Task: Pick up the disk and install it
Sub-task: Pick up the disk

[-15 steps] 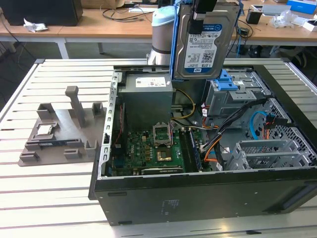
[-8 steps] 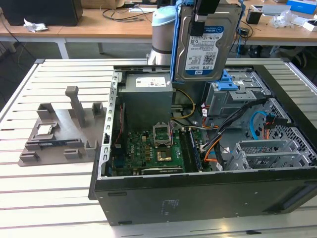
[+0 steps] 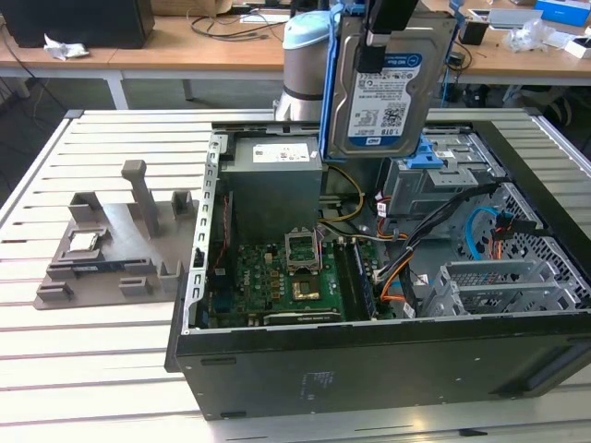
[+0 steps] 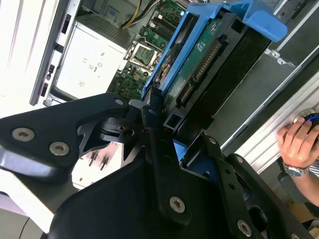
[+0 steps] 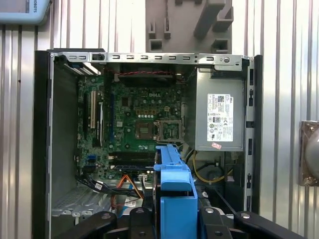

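Note:
The disk (image 3: 383, 88), a silver hard drive with a white-and-blue label in a blue plastic frame, hangs upright above the open computer case (image 3: 369, 360), over its back half. My gripper (image 3: 383, 32) is shut on the disk's upper edge. In the second wrist view the black fingers (image 4: 149, 124) clamp the blue frame, and the disk (image 4: 199, 59) shows its green circuit side. In the first wrist view the disk's blue frame (image 5: 174, 194) stands edge-on between the fingers, above the case interior.
Inside the case lie a green motherboard (image 3: 277, 277), a grey power supply (image 3: 277, 180), loose cables (image 3: 397, 268) and a drive bay with a blue bracket (image 3: 443, 157). A grey fixture (image 3: 111, 249) sits at the exterior view's left. A person's hand (image 4: 299, 147) rests beside the case.

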`<action>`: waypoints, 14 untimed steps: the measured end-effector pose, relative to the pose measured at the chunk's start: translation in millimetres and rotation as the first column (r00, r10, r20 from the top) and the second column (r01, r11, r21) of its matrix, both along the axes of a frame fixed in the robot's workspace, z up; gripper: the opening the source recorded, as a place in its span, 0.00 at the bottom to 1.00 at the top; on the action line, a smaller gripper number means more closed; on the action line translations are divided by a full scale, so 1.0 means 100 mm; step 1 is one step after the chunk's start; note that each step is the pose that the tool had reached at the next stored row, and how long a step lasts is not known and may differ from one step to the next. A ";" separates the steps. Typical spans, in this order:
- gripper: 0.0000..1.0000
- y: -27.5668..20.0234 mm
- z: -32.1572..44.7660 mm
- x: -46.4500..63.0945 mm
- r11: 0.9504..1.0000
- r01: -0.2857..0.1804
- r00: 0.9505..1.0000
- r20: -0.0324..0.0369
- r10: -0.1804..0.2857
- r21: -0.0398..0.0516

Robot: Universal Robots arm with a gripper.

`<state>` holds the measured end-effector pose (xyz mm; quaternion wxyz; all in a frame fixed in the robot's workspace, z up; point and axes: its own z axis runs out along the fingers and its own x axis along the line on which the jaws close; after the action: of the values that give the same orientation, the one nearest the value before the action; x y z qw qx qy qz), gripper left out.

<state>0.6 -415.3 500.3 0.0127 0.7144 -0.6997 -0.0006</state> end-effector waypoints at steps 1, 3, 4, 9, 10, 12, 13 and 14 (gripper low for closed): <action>0.36 -0.014 0.000 0.00 1.000 0.000 1.000 0.000 0.000 0.000; 0.36 -0.045 -0.001 0.00 1.000 0.000 1.000 0.000 0.000 0.000; 0.36 -0.074 0.000 0.00 1.000 0.000 1.000 0.000 0.000 0.000; 0.36 -0.205 -0.001 0.01 1.000 0.000 1.000 0.000 0.000 0.000; 0.36 -0.219 -0.001 0.01 1.000 0.000 1.000 0.000 0.000 0.000; 0.36 -0.262 -0.002 0.01 1.000 0.000 1.000 0.000 0.000 0.000; 0.36 -0.274 -0.002 0.01 1.000 0.000 1.000 0.000 0.000 0.000; 0.36 -0.298 -0.002 0.01 1.000 0.000 1.000 0.000 0.000 0.000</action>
<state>1.7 -445.0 500.1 0.0126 0.7144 -0.6996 -0.0006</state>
